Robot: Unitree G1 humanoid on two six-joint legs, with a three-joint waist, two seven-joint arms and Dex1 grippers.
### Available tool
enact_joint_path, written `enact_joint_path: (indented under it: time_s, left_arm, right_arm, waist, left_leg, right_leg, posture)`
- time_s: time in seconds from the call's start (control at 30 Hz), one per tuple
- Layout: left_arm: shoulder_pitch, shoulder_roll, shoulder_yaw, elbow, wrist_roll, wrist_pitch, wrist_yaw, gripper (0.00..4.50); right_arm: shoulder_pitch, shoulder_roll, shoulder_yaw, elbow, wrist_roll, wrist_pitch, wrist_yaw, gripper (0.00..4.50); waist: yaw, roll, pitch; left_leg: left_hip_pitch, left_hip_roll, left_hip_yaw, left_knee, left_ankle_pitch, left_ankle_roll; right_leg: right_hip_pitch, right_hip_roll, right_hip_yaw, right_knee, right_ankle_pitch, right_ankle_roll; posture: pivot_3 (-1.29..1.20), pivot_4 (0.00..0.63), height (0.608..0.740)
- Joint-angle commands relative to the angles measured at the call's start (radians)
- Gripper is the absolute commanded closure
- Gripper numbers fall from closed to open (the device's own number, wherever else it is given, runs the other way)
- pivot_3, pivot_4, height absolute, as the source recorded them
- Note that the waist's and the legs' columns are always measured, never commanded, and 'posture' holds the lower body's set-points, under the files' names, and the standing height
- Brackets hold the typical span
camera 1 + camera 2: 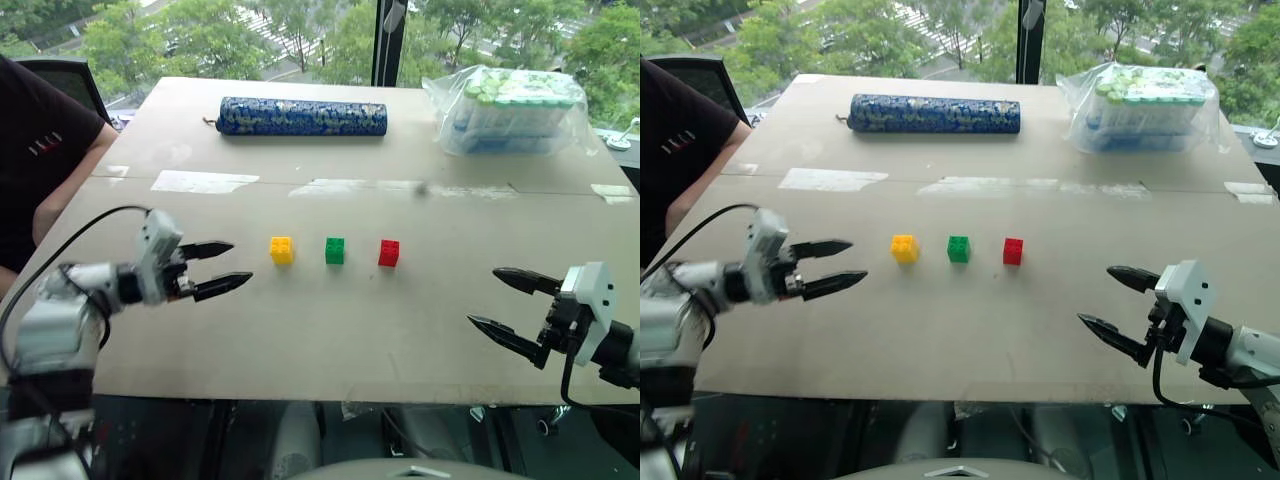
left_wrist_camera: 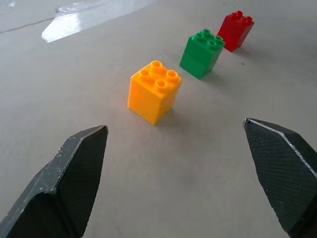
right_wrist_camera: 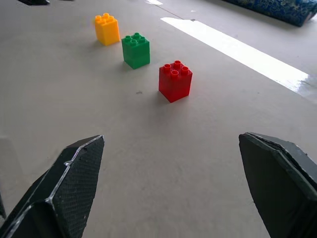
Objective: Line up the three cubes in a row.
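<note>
Three small studded cubes stand in a left-to-right row at the middle of the brown table: yellow [image 1: 282, 250], green [image 1: 335, 250] and red [image 1: 389, 253], with even gaps between them. My left gripper [image 1: 226, 266] hovers open just left of the yellow cube [image 2: 153, 91], apart from it, with nothing between its fingers. Over the table's front right part, my right gripper [image 1: 510, 301] is open and empty, well off from the red cube [image 3: 175, 81].
A long blue patterned roll [image 1: 302, 116] lies across the back of the table. A clear bag of bottles [image 1: 510, 110] sits at the back right. A person in a dark shirt [image 1: 45, 150] sits at the table's left side. Tape strips [image 1: 204, 181] cross the table.
</note>
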Motion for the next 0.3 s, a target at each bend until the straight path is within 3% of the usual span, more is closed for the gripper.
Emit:
enact_joint_path:
  time_s: [0.03,0.17,0.3]
  left_arm:
    - [0.177,-0.081,0.110,-0.189,-0.047,0.030,0.121,0.01]
    - [0.320,-0.142,0.145,-0.268,-0.066,0.011,0.177,0.01]
    - [0.336,-0.154,0.115,-0.297,-0.073,-0.009,0.216,0.01]
  right_arm:
    - [0.026,0.006,-0.053,0.047,-0.017,-0.049,0.028,0.00]
    - [0.084,0.005,-0.074,0.105,-0.055,-0.085,0.059,0.00]
    - [0.103,0.002,-0.086,0.120,-0.066,-0.097,0.068,0.00]
  waist:
    - [0.000,0.000,0.000]
    - [0.017,-0.002,0.000]
    - [0.023,0.000,0.000]
  left_leg:
    - [0.002,0.000,0.000,0.000,0.000,0.000]
    - [0.012,0.000,0.000,-0.001,0.000,0.000]
    - [0.012,0.000,0.000,-0.001,0.000,0.000]
  right_leg:
    - [0.002,0.000,0.000,0.000,0.000,0.000]
    - [0.010,0.000,0.001,-0.001,-0.005,-0.001]
    - [0.009,0.000,0.005,-0.001,-0.006,-0.002]
  posture:
    - [0.00,0.150,0.740]
    - [0.00,0.150,0.740]
    - [0.00,0.150,0.740]
